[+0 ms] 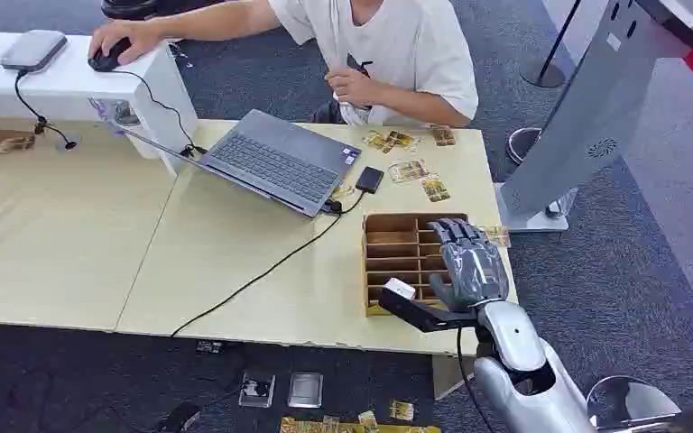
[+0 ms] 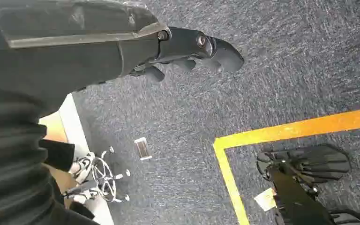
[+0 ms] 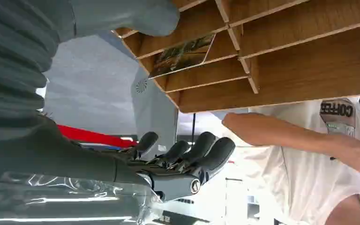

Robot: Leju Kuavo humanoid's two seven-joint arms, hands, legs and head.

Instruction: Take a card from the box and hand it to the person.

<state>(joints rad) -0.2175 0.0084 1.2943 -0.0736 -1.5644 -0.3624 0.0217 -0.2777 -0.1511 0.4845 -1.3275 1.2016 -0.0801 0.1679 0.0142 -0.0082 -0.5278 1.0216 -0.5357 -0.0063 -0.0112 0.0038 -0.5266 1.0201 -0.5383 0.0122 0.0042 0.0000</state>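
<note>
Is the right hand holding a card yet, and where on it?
No. The right hand hovers over the wooden box with fingers apart and empty. A card stands in a slot beside the thumb, untouched.

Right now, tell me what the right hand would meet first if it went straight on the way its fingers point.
Probably the wooden divider box: the right hand hovers over its right side, fingers aimed across the compartments toward the person. Its height above the dividers is unclear, so it might pass over.
</note>
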